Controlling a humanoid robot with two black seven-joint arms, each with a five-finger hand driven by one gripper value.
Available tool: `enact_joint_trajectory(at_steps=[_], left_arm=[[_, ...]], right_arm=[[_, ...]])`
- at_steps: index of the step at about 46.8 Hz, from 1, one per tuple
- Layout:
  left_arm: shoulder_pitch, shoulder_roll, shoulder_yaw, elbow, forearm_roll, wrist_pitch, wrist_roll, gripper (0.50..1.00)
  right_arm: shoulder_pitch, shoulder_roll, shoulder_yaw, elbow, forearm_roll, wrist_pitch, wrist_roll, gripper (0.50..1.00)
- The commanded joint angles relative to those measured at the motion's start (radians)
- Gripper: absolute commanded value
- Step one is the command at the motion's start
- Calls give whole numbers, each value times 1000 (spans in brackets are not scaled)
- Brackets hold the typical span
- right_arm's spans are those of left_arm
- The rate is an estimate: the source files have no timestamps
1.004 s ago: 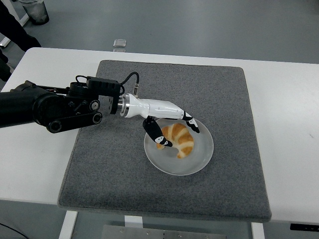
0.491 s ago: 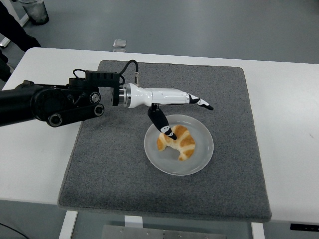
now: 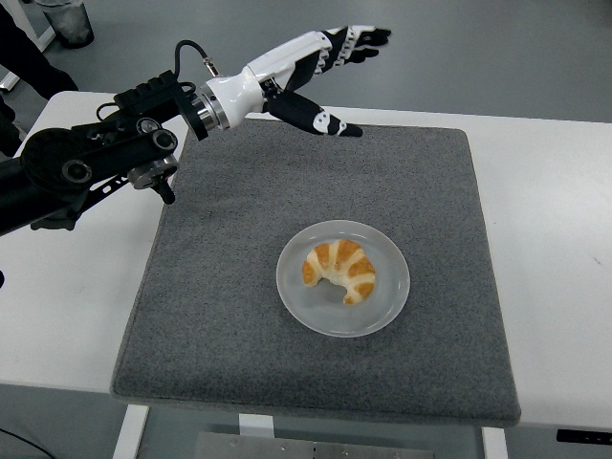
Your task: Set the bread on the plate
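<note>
One croissant (image 3: 340,273), one plate (image 3: 387,301), one grey mat (image 3: 220,287), one robot hand (image 3: 306,72).

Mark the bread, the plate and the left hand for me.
bread (image 3: 340,271), head view, middle of the croissant's curved back.
plate (image 3: 387,309), head view, bare right part of the dish.
left hand (image 3: 304,63), head view, middle of the hand.

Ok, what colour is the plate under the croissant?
The plate is translucent white, seen in the head view, against the grey mat.

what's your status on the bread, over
Left hand open, fingers spread, raised over the mat's far edge. Right hand out of view. Bread lying on the plate, nothing touching it. Nothing in the way.
</note>
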Motion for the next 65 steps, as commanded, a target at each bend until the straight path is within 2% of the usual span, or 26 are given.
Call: enact_joint_trajectory(at_steps=[1,7,11,16,21,26,31,36,65], left_arm=[[23,0,-48,53,-151,0,5,994],[31,0,-56,131,-423,-3,10,994],[44,1,-56,166,-580,-8,33,994],[81,1,-76,189,-725,-12,74,994],[138,1,-135,191,-821,-15,91,994],[191,1,-238,189,-839,-29,97,994],[244,-3,-350,189,-839,-98,97,994],[264,-6,-393,192,-842,-146,97,994],[302,-12,-395,198,-842,-138,90,994]], right_arm=[[0,0,0,0,0,-1,0,952],[0,0,0,0,0,-1,0,952],[0,0,0,0,0,0,0,952],[0,0,0,0,2,0,0,952],[0,0,0,0,0,0,0,952],[0,0,0,0,0,0,0,952],[0,0,0,0,0,0,0,952],[0,0,0,0,0,0,0,952],[-3,0,11,0,9,-4,1,952]])
